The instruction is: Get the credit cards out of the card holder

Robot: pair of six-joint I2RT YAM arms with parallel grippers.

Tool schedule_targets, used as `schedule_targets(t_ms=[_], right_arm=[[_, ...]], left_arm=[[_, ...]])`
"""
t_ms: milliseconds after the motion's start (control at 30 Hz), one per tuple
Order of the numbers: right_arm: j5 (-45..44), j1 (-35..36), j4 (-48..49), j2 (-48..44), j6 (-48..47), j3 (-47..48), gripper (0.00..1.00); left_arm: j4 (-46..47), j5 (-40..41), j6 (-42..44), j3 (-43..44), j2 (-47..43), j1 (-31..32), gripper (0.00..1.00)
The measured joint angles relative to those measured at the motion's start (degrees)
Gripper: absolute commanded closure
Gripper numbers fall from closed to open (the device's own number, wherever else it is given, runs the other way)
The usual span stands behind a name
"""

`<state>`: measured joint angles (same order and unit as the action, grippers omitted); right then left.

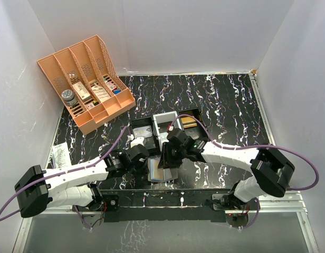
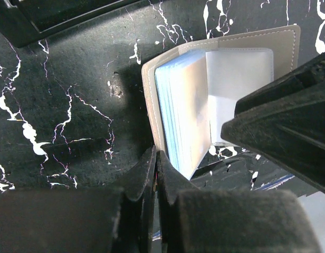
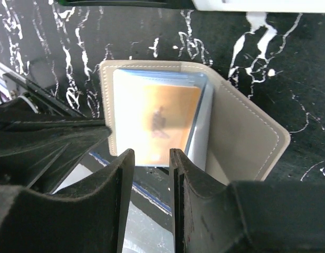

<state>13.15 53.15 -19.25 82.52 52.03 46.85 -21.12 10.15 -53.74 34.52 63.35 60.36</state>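
The card holder (image 1: 161, 173) lies open on the marbled table between both grippers, its grey cover (image 3: 247, 142) spread to the right. A gold-orange credit card (image 3: 157, 121) sits on top of a stack of pale bluish sleeves (image 2: 183, 105). My left gripper (image 2: 155, 158) is shut, its tips at the left edge of the holder's left cover (image 2: 148, 89). My right gripper (image 3: 152, 153) hovers at the gold card's near edge, jaws apart with nothing between them. In the top view the right gripper (image 1: 170, 156) hides much of the holder.
A peach rack (image 1: 86, 79) with small boxes stands at the back left. Behind the holder sit a black tray (image 1: 143, 129), a white tray (image 1: 163, 122) and another black tray (image 1: 200, 118) holding a gold card (image 1: 188, 123). A paper scrap (image 1: 59, 154) lies far left.
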Motion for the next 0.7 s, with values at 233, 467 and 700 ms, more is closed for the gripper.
schedule_targets(t_ms=[233, 467, 700], right_arm=[[-3.15, 0.00, 0.33, 2.08, 2.58, -3.13, 0.70], [-4.66, 0.00, 1.97, 2.27, 5.38, -5.95, 0.69], [-5.66, 0.00, 3.08, 2.03, 6.21, -6.23, 0.69]], left_arm=[[-0.31, -0.13, -0.31, -0.02, 0.00, 0.00, 0.71], [-3.65, 2.38, -0.74, 1.44, 0.00, 0.00, 0.36], [-4.09, 4.11, 1.46, 5.35, 0.70, -1.66, 0.43]])
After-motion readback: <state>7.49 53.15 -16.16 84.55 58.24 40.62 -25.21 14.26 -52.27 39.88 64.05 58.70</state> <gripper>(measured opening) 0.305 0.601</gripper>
